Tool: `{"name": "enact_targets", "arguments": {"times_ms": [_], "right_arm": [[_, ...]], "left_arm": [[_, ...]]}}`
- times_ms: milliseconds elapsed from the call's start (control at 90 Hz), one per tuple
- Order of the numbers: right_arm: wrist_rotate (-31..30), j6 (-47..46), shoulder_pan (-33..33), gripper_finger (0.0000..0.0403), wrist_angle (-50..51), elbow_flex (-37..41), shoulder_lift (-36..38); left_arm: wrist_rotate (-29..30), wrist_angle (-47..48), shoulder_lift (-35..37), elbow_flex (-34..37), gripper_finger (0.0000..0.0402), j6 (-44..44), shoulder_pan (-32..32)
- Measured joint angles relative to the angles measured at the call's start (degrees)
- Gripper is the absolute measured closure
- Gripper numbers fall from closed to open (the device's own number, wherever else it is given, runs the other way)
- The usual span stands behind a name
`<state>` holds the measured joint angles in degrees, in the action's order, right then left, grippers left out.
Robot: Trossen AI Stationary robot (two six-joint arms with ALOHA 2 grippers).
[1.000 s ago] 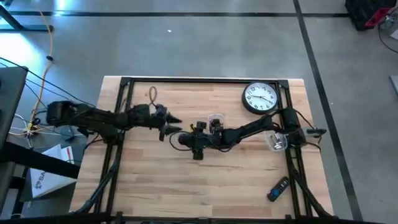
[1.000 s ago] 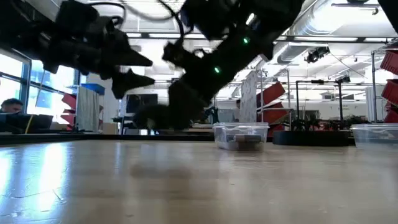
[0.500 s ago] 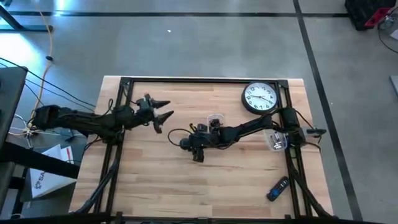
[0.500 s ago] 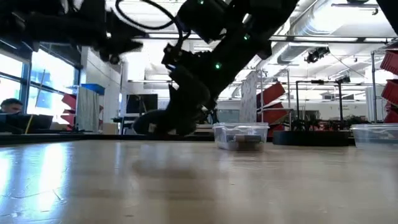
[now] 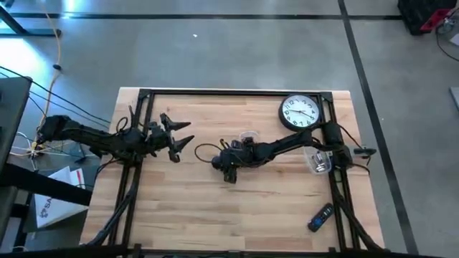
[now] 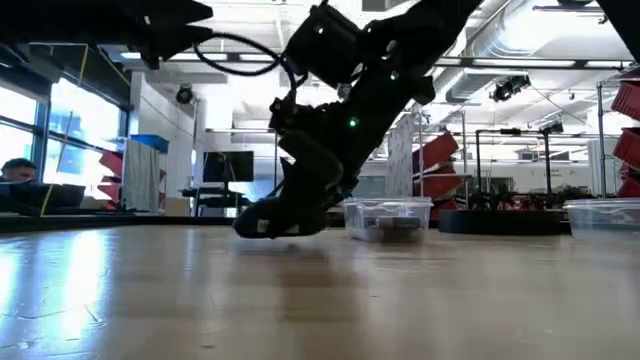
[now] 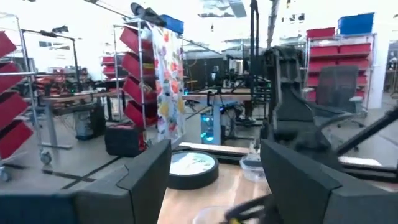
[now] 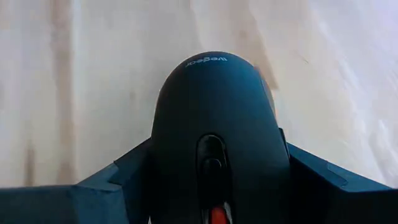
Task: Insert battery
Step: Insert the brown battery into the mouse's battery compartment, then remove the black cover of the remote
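**Q:** Where does the task's thing lie, and what holds it?

**A:** A dark computer mouse (image 8: 214, 124) fills the centre of the right wrist view, top side up, scroll wheel toward the camera. The right gripper (image 8: 211, 180) is closed on its flanks, one finger (image 8: 118, 180) on each side. In the high view the same gripper (image 5: 228, 163) sits at mid-table, just left of centre; in the low view the mouse (image 6: 270, 222) appears at or nearly at the wooden table (image 5: 251, 215).

**Q:** And the battery?

**A:** No battery can be made out. A clear container (image 6: 387, 217) stands just behind the gripper; its contents cannot be identified.

**Q:** Where is the other arm?

**A:** The left gripper (image 5: 174, 136) hovers at centre-left of the high view, raised, its fingers spread wide and empty. Its own view looks across to the wall clock (image 7: 191, 168).

**Q:** What could go wrong from here?

**A:** The mouse's rounded flanks offer little purchase, so it may twist or slip from the grip. With the mouse upright, its underside is not reachable, which would likely block insertion.
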<state>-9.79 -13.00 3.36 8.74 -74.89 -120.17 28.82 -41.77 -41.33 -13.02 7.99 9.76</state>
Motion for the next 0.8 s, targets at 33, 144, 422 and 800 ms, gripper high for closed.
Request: {"name": "enact_targets", "arguments": {"times_ms": [33,144,422,800], "right_arm": [[-0.55,-1.02,-0.44,0.0158,0.71,-0.05,-0.05],[-0.11,-2.59,-1.68,0.015,2.66,-0.09,-0.05],[1.76,-2.22,-1.89,0.0119,4.77,-0.14,-0.05],[1.2,-1.51,-1.47,0.0107,17.78,-3.57,6.21]], "left_arm": [[0.17,-0.48,0.06,0.0,0.0172,0.18,0.39],[0.33,-1.0,0.03,0.0,0.0172,1.2,1.37],[0.35,-1.15,0.05,0.0,0.0172,1.18,2.0],[0.37,-1.19,0.05,0.0,0.0172,2.23,3.3]]}}
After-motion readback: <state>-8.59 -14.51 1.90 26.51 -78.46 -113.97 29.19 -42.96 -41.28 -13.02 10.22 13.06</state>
